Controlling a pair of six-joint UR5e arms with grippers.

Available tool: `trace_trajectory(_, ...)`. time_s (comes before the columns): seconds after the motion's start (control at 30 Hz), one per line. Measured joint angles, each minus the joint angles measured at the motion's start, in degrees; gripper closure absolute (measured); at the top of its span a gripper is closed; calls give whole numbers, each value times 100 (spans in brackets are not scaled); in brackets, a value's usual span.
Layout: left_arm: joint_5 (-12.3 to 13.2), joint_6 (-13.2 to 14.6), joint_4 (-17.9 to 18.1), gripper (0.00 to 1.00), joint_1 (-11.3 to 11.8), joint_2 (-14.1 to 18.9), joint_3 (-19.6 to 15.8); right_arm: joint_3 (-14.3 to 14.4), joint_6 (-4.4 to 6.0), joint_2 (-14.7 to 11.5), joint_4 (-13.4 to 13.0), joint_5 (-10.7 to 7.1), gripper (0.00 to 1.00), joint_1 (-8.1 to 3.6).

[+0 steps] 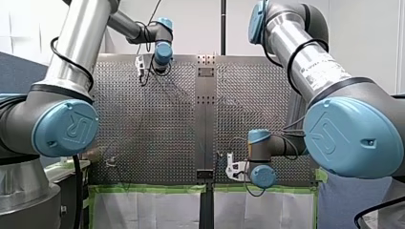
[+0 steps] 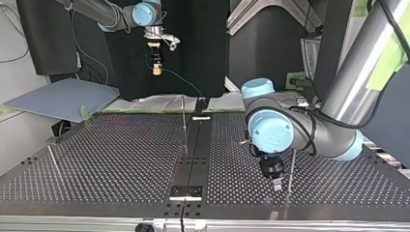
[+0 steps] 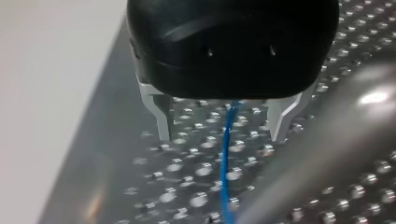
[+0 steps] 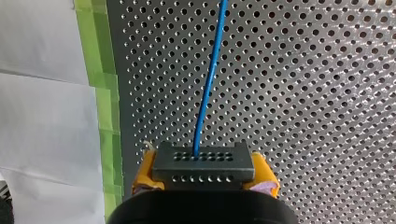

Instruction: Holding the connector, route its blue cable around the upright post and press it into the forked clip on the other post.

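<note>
Here, my right hand [image 4: 205,179] clamps the connector [image 4: 204,163]; its cable [image 4: 208,79] runs ungripped between the spread fingers [image 3: 163,116] of my left hand [image 3: 222,134].

The perforated table [image 2: 111,159] lies open across the top view's left half, save a thin leaning rod [image 2: 53,159] near its edge. A slim post [image 2: 184,125] stands mid-table; a second post [image 2: 291,169] stands just beside the left gripper [image 2: 277,184]. The blue cable [image 2: 181,82] slants through the air past the far edge
</note>
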Motion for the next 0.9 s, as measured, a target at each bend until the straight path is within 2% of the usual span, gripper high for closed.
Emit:
trace_trajectory(0.53,-407,343,161,0,-257,-489,-43,0,8,0,-18,0,100,0)
trace_trajectory(0.7,-592,572,277,0,-342,-501,-211,1,9,-1,-25,0,100,1)
trace_trajectory(0.9,-671,826,540,0,-404,-503,-515,0,9,0,-26,0,100,0)
